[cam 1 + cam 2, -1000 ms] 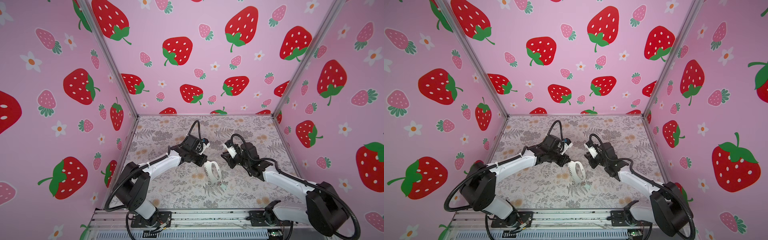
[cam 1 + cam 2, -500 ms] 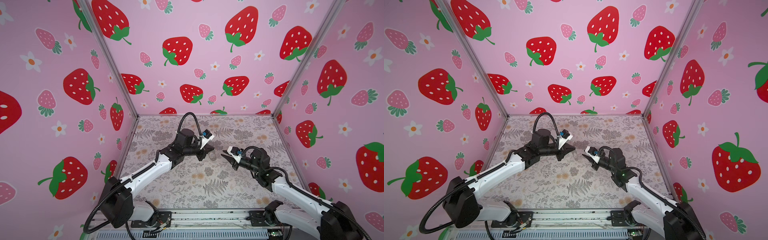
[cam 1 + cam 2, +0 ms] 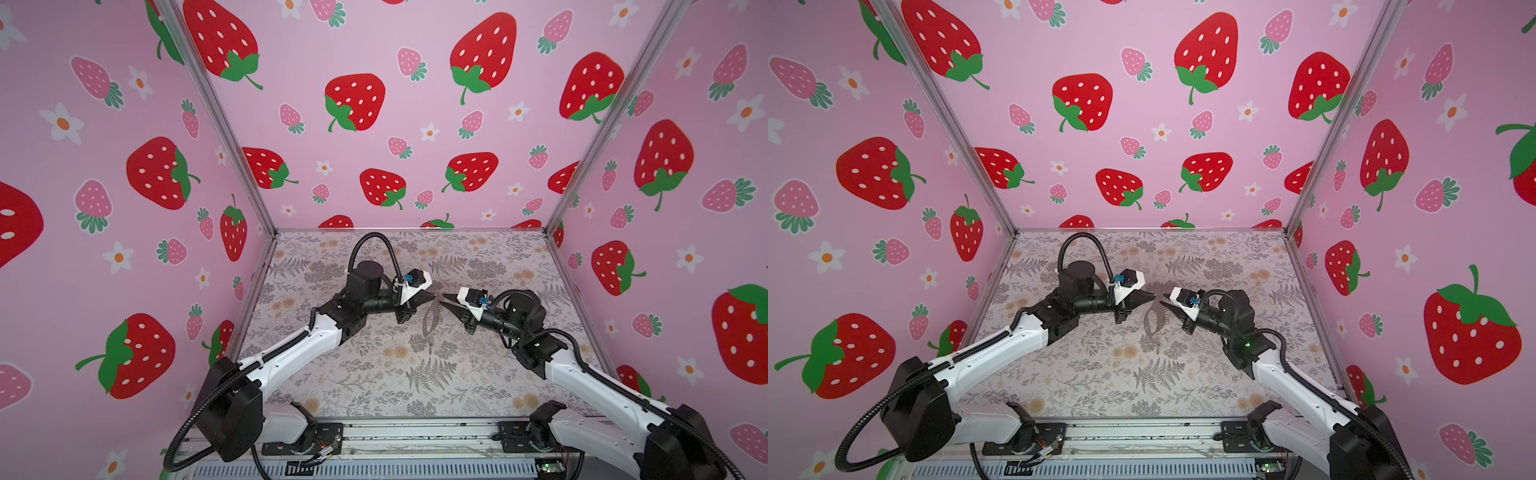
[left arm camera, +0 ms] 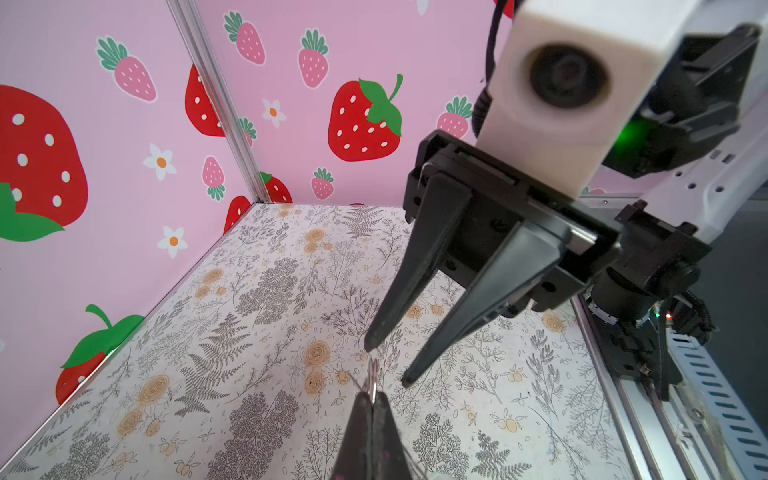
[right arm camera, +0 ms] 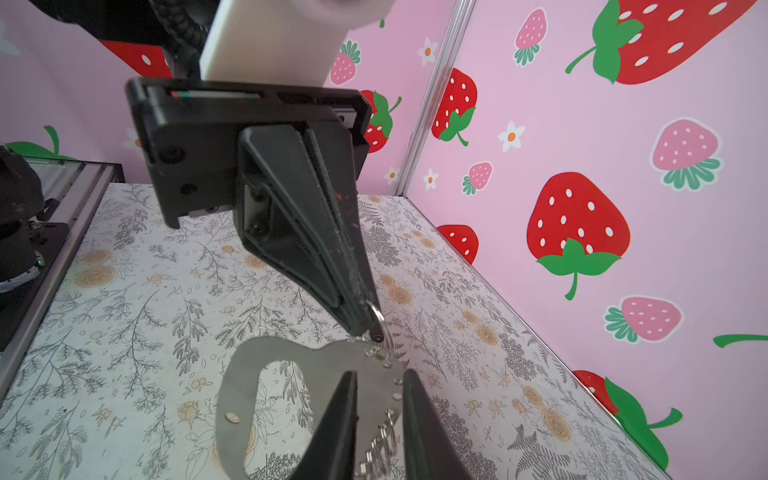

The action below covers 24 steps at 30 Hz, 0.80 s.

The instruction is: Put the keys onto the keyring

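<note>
Over the mat's [image 3: 365,374] middle, the keyring [image 3: 429,321] is held up clear of the mat, its grey plate [image 5: 322,353] hung downward, as seen in both top views. It is carried by the left gripper [image 3: 432,296], which is extended in from the mat's left side. The left fingers [image 5: 291,208] are pressed fully together, and one silver ring [image 5: 381,316] of the keyring is pinched at their very tip, as shown in the right wrist view. The plate is hung from that ring, and the mat is seen through its cut-out. The right gripper [image 3: 442,300] is extended in from the mat's right side, and is set tip to tip with the left one over the mat's middle. Its fingers [image 4: 415,266] are parted a little, and nothing is seen clamped between them; in the right wrist view they are placed just in front of the plate's ringed edge, and contact cannot be told. A row of small rings [image 5: 378,451] is carried along that edge. The keys cannot be made out. The mat is printed with grey ferns and tan flowers.
</note>
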{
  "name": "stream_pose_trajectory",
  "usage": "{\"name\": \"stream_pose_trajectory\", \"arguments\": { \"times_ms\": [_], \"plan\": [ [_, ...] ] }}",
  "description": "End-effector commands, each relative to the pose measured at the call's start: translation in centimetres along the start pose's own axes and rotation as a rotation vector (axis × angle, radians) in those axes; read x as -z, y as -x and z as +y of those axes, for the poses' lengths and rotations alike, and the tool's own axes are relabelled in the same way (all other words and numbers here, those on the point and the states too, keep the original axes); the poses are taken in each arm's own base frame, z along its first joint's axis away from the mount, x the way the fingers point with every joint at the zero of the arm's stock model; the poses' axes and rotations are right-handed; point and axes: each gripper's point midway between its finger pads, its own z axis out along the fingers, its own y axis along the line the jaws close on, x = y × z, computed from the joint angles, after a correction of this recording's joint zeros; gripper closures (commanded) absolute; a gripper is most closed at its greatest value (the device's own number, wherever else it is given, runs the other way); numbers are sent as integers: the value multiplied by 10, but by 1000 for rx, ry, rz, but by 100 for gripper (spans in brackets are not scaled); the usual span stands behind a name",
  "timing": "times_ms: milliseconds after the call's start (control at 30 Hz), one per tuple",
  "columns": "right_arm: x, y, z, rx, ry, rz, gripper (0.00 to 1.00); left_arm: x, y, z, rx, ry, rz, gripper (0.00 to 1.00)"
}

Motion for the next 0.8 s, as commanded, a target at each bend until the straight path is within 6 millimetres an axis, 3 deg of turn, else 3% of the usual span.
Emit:
{"name": "stream_pose_trajectory", "arguments": {
  "times_ms": [0,233,700,767],
  "plan": [
    [6,18,0,24,8,-50,78,5,24,-9,-144,-22,-79,100],
    [4,19,2,24,39,-44,81,1,29,-14,-197,-43,-78,100],
    [4,15,2,72,43,-14,100,-1,33,-16,-220,-48,-73,100],
    [5,16,-1,95,20,-13,100,0,33,-14,-211,-32,-68,81]
  ]
}}
